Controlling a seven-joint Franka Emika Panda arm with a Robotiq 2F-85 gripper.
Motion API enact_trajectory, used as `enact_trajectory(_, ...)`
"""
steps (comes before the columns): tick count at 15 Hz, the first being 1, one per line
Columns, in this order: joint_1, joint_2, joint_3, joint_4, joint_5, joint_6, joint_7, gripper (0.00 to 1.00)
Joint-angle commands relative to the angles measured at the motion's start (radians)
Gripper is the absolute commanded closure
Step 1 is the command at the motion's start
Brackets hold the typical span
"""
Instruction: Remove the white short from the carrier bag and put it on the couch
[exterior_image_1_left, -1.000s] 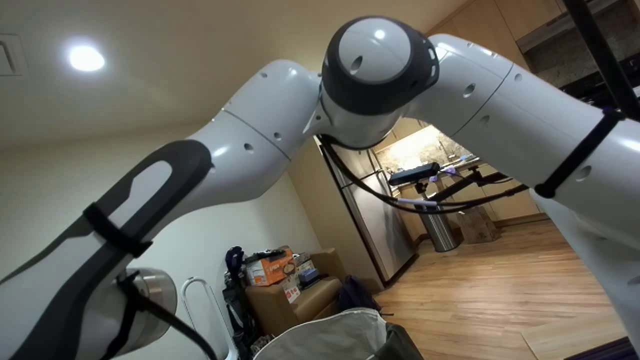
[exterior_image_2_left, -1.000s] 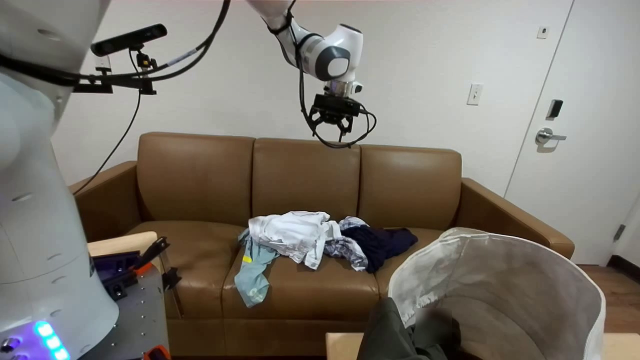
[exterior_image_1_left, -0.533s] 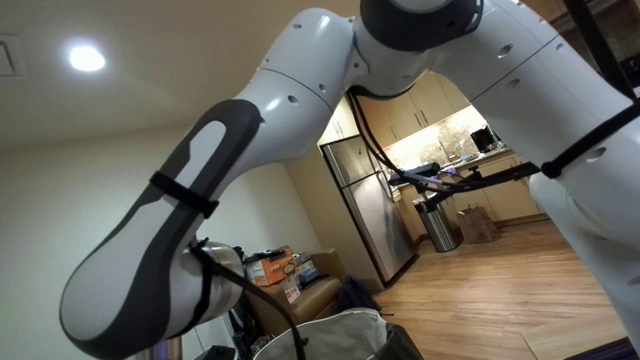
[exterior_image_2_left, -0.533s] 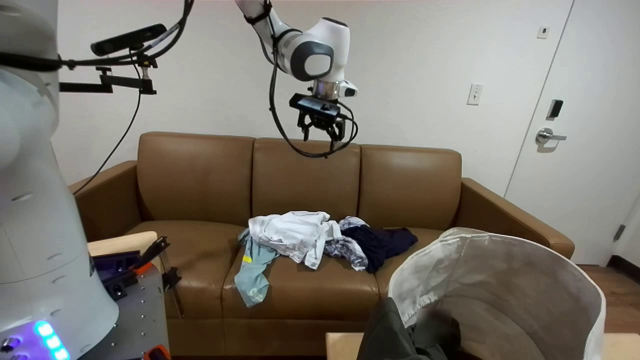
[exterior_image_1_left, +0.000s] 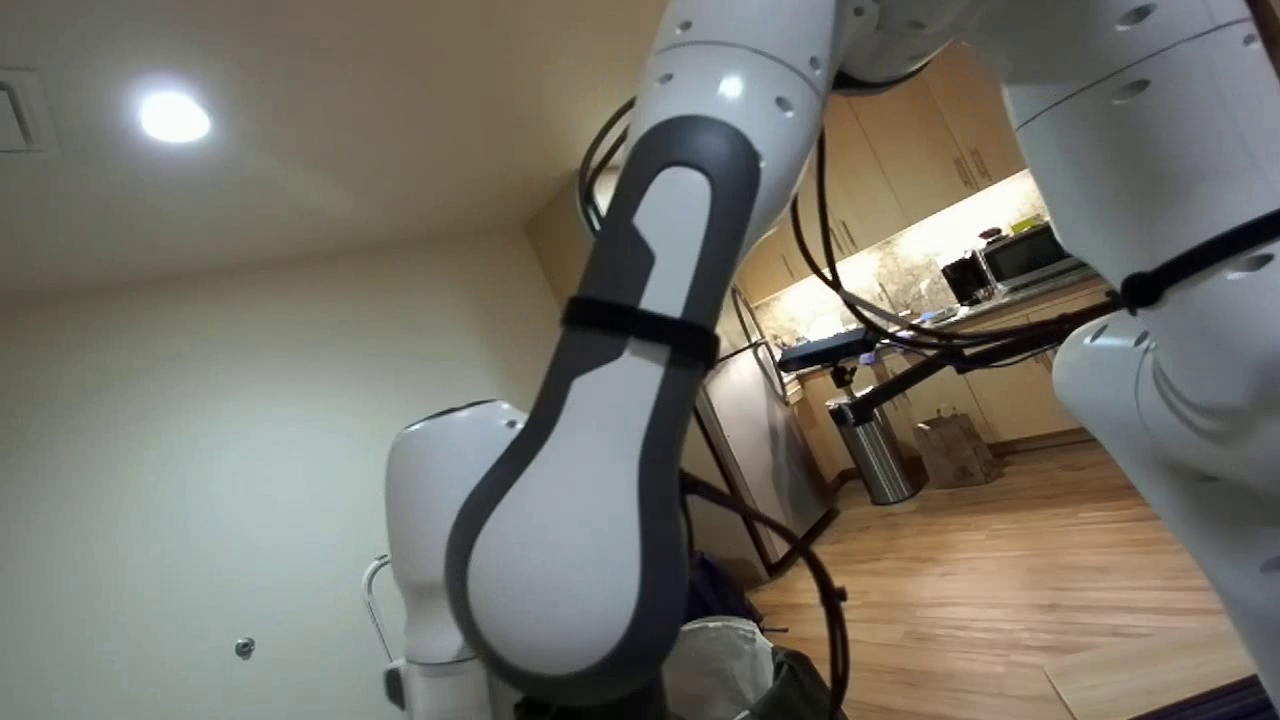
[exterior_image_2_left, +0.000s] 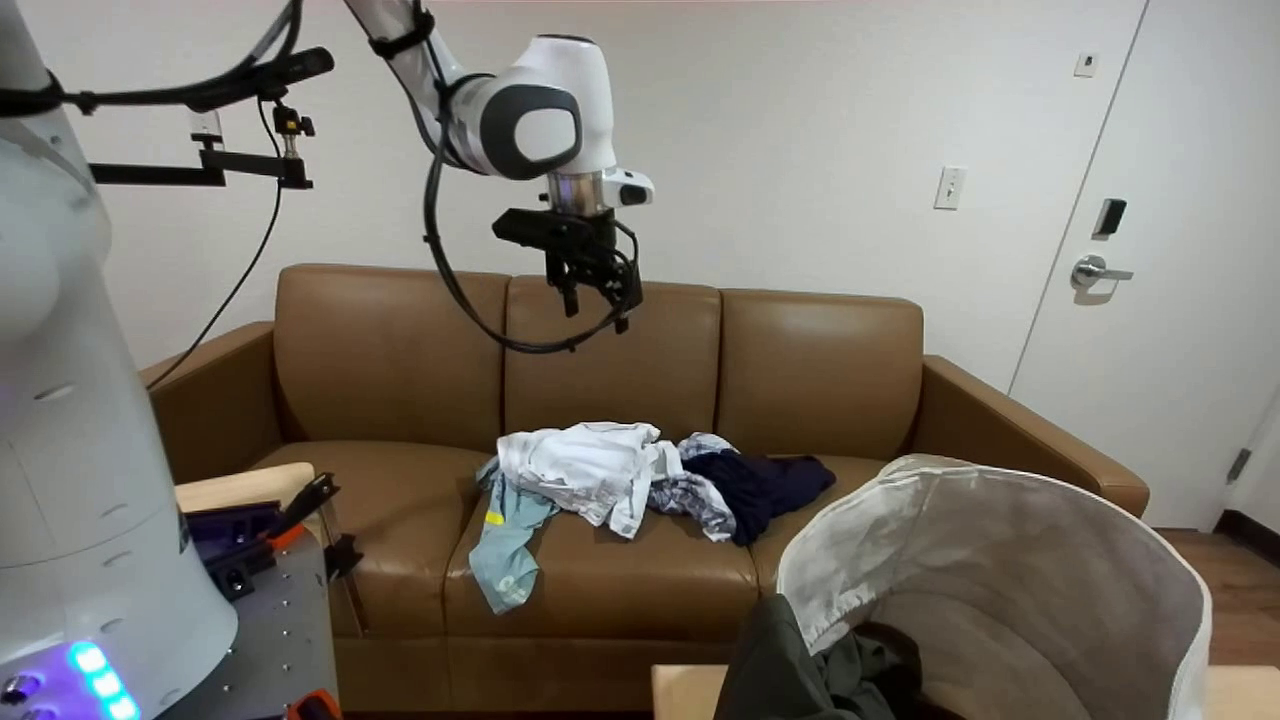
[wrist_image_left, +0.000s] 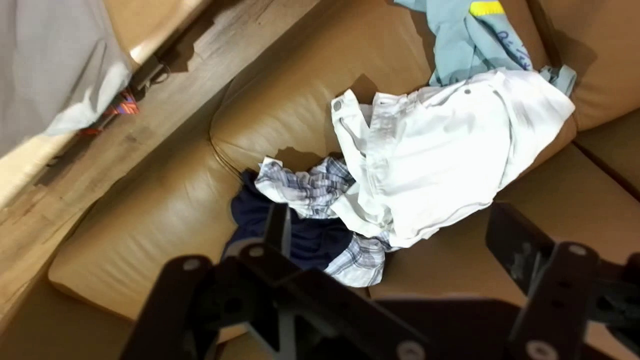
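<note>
The white short (wrist_image_left: 445, 145) lies spread on the brown couch (exterior_image_2_left: 400, 350), on top of other clothes; it also shows in an exterior view (exterior_image_2_left: 580, 465). My gripper (exterior_image_2_left: 597, 318) is in the air above the couch seat, in front of the backrest. In the wrist view the gripper (wrist_image_left: 390, 225) has its fingers wide apart with nothing between them. The white short is below and beyond the fingers, not touched. The carrier bag (exterior_image_2_left: 1020, 600), pale grey-white with a rounded rim, stands front right; part of it shows in an exterior view (exterior_image_1_left: 720, 660).
A light blue-green garment (exterior_image_2_left: 510, 550), a plaid cloth (wrist_image_left: 310, 185) and a navy cloth (exterior_image_2_left: 770, 490) lie beside or under the white short. Dark grey-green cloth (exterior_image_2_left: 800, 670) is at the bag's rim. A camera on a stand (exterior_image_2_left: 255, 80) stands at the left.
My arm has swung sideways, and the gripper has moved left and somewhat lower over the couch, turning a little. The clothes and the carrier bag stay where they were.
</note>
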Motion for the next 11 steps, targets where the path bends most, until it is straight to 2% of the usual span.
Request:
enact_trajectory(1, 0.03, -0.047, -0.03, -0.045, 0.015, -0.002, 0.001, 0.0)
enact_trajectory(4, 0.05, -0.144, -0.046, -0.126, 0.042, -0.002, -0.006, 0.0)
enact_trajectory(11, 0.051, -0.152, -0.048, -0.132, 0.042, -0.002, -0.006, 0.0)
